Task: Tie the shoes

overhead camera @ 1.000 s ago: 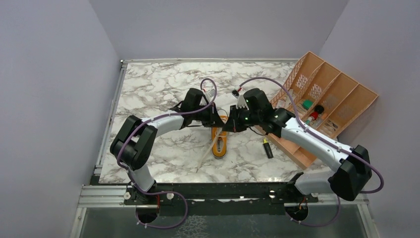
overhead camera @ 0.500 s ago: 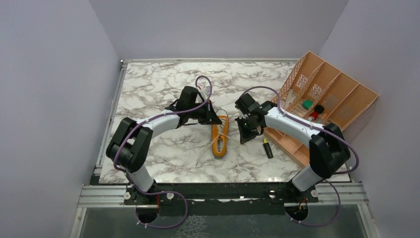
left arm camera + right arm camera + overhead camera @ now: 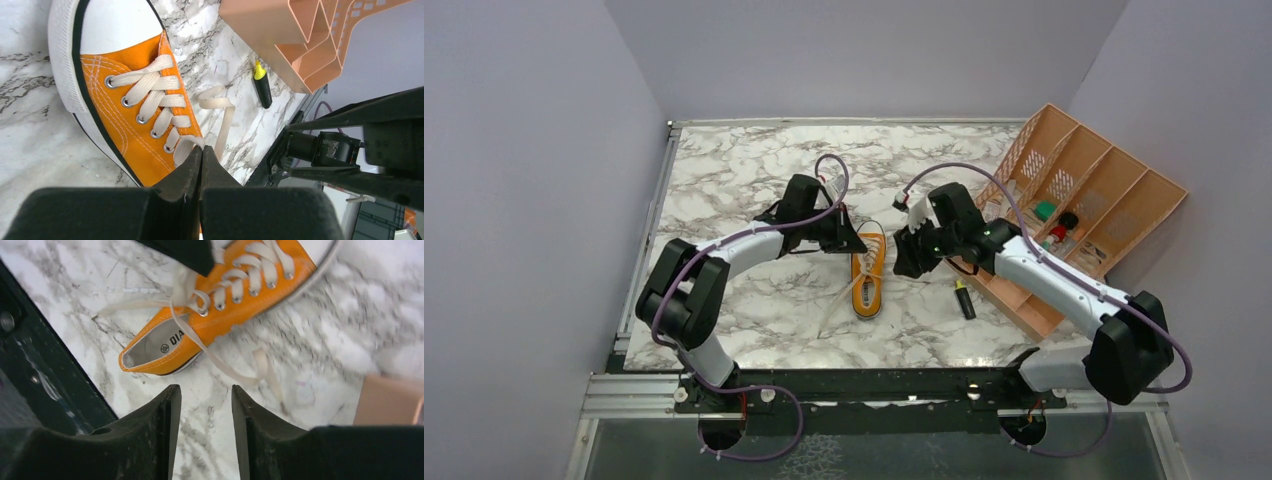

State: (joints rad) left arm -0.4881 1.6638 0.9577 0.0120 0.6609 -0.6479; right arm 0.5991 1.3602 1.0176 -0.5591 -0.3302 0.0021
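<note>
Sneaker (image 3: 867, 278) between highlighter (image 3: 965, 299) and gripper (image 3: 856, 243)

The insole (image 3: 156, 342) of the orange sneaker (image 3: 240, 310) reads "DIA", remaining letters hidden

Small orange canvas sneaker (image 3: 868, 275), white toe cap and sole, stood upright left of the peach rack (image 3: 1139, 210), laces (image 3: 147, 94) left untied, one end trailed toward the rack.

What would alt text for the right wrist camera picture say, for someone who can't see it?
An orange sneaker lies on a marble table, its white laces untied and trailing loose across the surface. The right gripper hovers in the foreground, its two dark fingers apart and holding nothing.
</note>
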